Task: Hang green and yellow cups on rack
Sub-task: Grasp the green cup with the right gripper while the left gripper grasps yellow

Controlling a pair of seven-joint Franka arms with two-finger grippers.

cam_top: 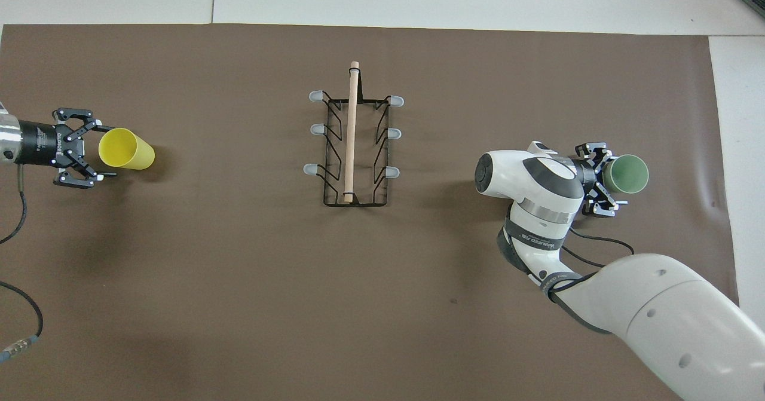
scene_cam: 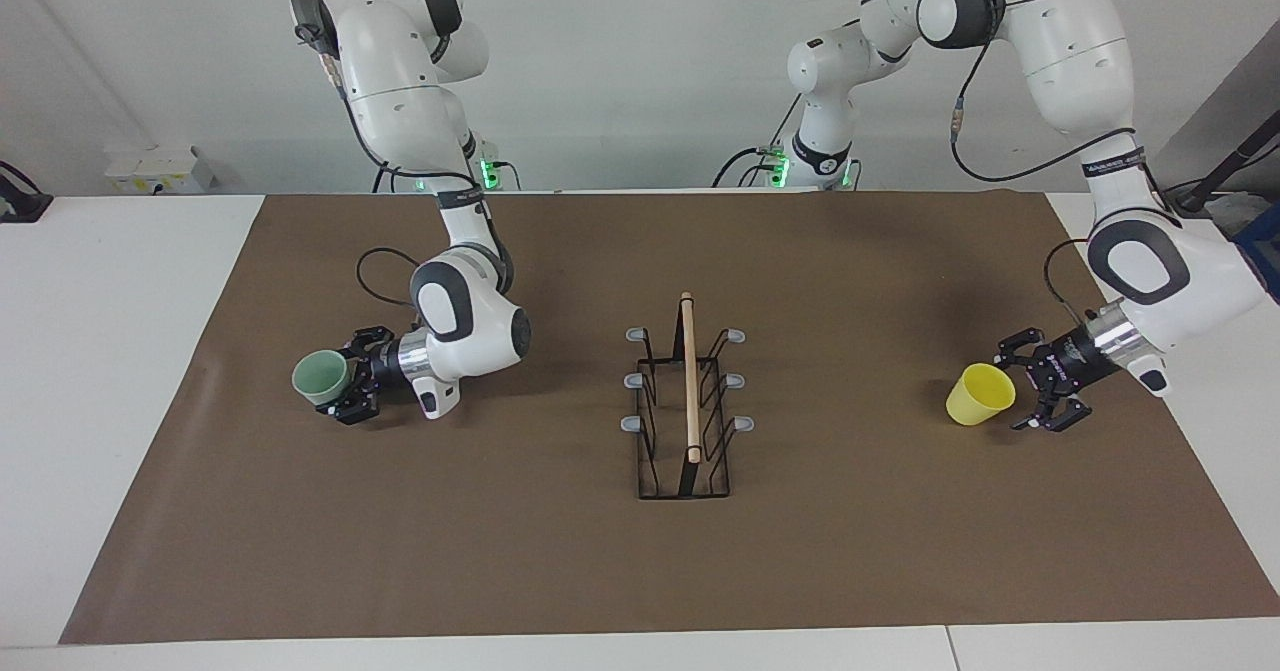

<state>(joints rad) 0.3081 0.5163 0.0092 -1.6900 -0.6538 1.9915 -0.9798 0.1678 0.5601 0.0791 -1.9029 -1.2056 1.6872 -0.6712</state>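
The green cup (scene_cam: 318, 378) (cam_top: 627, 174) sits on the brown mat toward the right arm's end, its mouth showing. My right gripper (scene_cam: 345, 378) (cam_top: 608, 177) reaches in level with the mat, open, one finger on each side of the cup's lower part. The yellow cup (scene_cam: 978, 396) (cam_top: 128, 149) stands toward the left arm's end. My left gripper (scene_cam: 1012, 393) (cam_top: 109, 152) is open, its fingertips either side of that cup at its edge. The rack (scene_cam: 688, 401) (cam_top: 351, 144) stands mid-table between the two cups, nothing on its grey-tipped pegs.
A brown mat (scene_cam: 500, 571) (cam_top: 239, 299) covers most of the white table. The right arm's elbow is raised high and its forearm (cam_top: 657, 317) slopes down over the mat near the robots' edge. A cable (cam_top: 18, 305) trails near the left arm.
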